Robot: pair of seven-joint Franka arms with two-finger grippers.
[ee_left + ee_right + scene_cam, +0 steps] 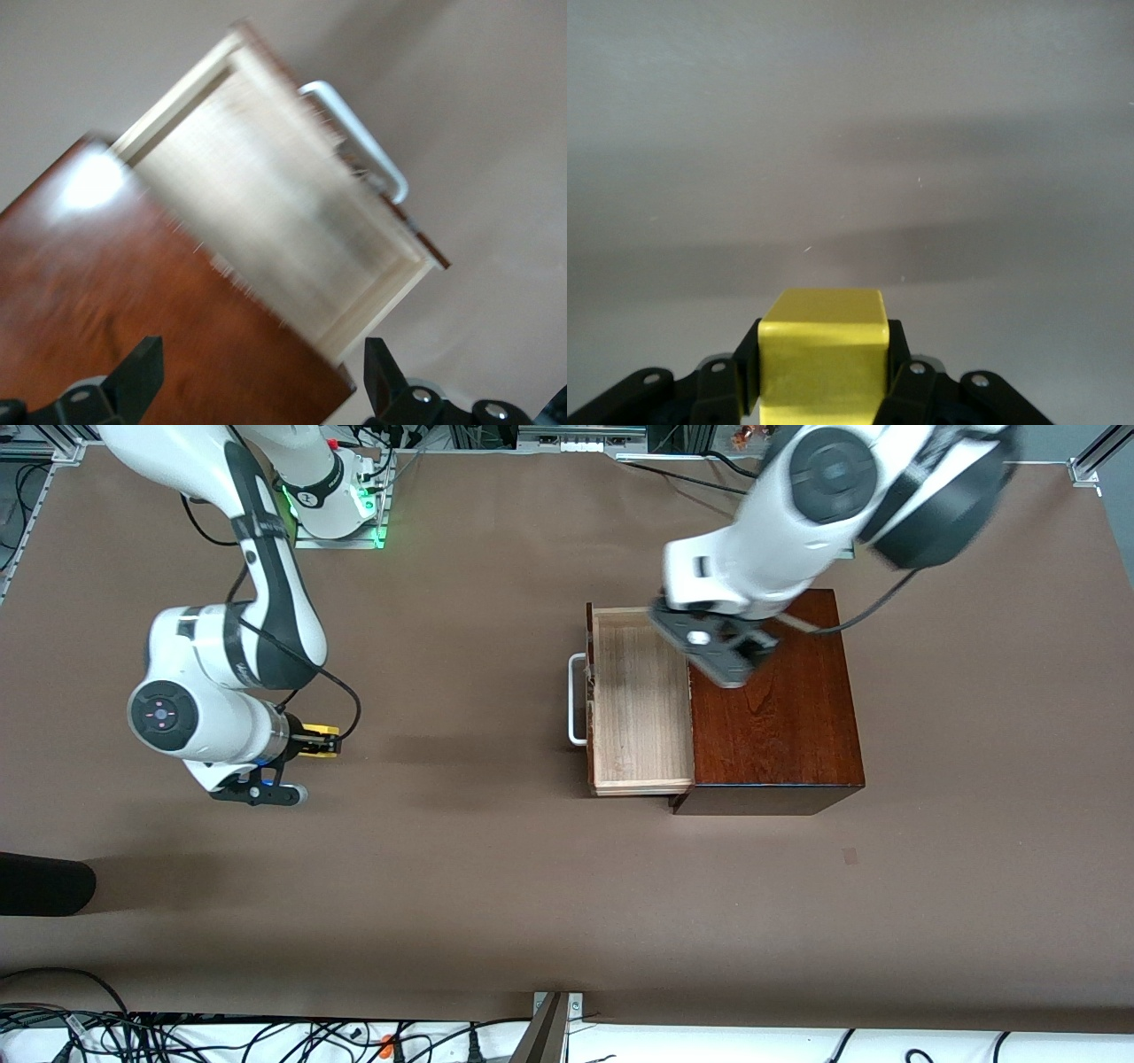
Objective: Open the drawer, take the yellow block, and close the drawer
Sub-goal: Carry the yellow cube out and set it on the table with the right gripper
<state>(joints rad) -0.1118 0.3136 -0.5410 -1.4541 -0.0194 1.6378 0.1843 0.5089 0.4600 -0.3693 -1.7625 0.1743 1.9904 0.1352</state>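
Observation:
The drawer (640, 700) stands pulled out of the dark wooden box (775, 700), and its pale tray shows nothing inside. Its white handle (576, 700) faces the right arm's end of the table. My left gripper (263, 367) hangs open over the box top where it meets the drawer (266, 212), with nothing between its fingers. The yellow block (321, 741) is out of the drawer, pinched in my right gripper (317, 742), which hovers low over bare table toward the right arm's end. In the right wrist view the yellow block (824, 354) fills the gap between both fingers.
The brown tabletop (461, 850) stretches wide between the right gripper and the drawer. A black object (44, 884) juts in at the table's edge toward the right arm's end. Cables (177, 1032) lie along the edge nearest the front camera.

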